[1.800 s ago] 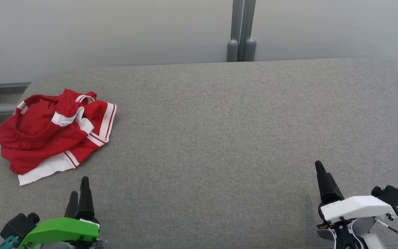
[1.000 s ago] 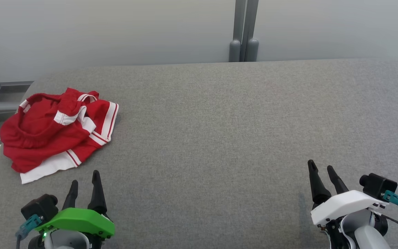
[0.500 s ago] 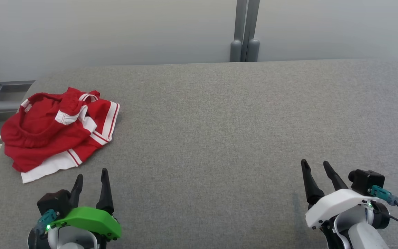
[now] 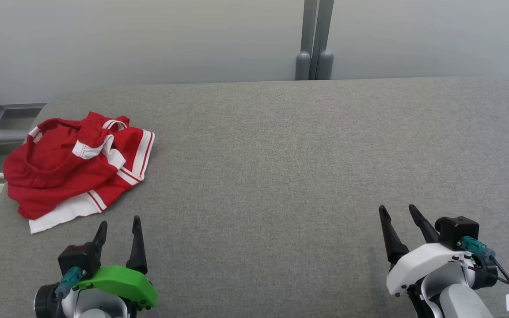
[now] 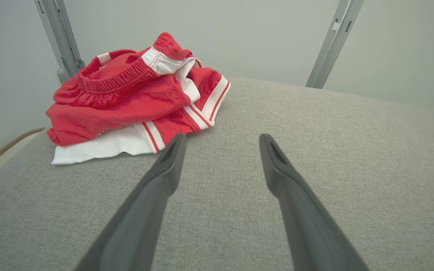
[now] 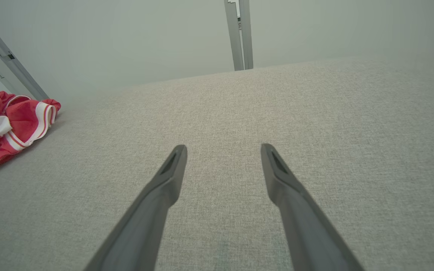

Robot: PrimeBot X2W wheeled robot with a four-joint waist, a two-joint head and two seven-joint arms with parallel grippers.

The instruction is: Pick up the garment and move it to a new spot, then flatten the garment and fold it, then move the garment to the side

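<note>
Left gripper (image 4: 119, 223) and right gripper (image 4: 397, 208) hang spread, empty, near the padded table (image 4: 281, 154) front edge; the garment (image 4: 69, 168) lies crumpled at its left edge, soft, light, likely best pinched at the waistband (image 5: 115, 75).

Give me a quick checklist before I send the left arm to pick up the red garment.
1. Is the left gripper open and empty: ok.
2. Is the right gripper open, empty and well apart from the cloth: ok.
3. Is the garment in sight on the grey surface: ok, it lies at the far left.
4. Is the way from the left gripper to the garment bare: ok; in the left wrist view the garment lies ahead and to the left.
5. Is the garment flat: not ok; it is crumpled and the waistband is bunched.
6. Is there bare room mid-surface for the new spot: ok.
</note>
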